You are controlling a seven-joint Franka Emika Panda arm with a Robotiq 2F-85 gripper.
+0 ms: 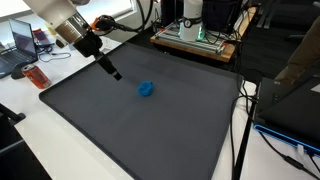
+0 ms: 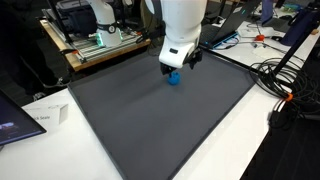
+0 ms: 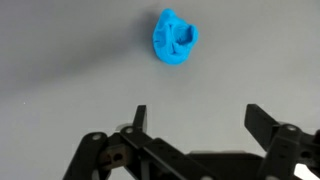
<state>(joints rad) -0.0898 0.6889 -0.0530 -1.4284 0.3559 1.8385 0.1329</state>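
A small blue crumpled object (image 1: 146, 89) lies on the dark grey mat (image 1: 120, 130), also seen in an exterior view (image 2: 173, 78) just below the arm. In the wrist view the blue object (image 3: 175, 38) sits near the top, beyond the fingertips. My gripper (image 3: 198, 117) is open, its two black fingers spread wide with only bare mat between them. In an exterior view the gripper (image 1: 114, 74) hangs above the mat, to the left of the blue object and apart from it.
A wooden board with electronics (image 1: 200, 38) stands behind the mat. A laptop (image 1: 22, 45) and an orange item (image 1: 37, 76) lie at the left. Cables (image 2: 285, 75) run along the white table beside the mat. A white box (image 2: 45, 117) sits near the mat's corner.
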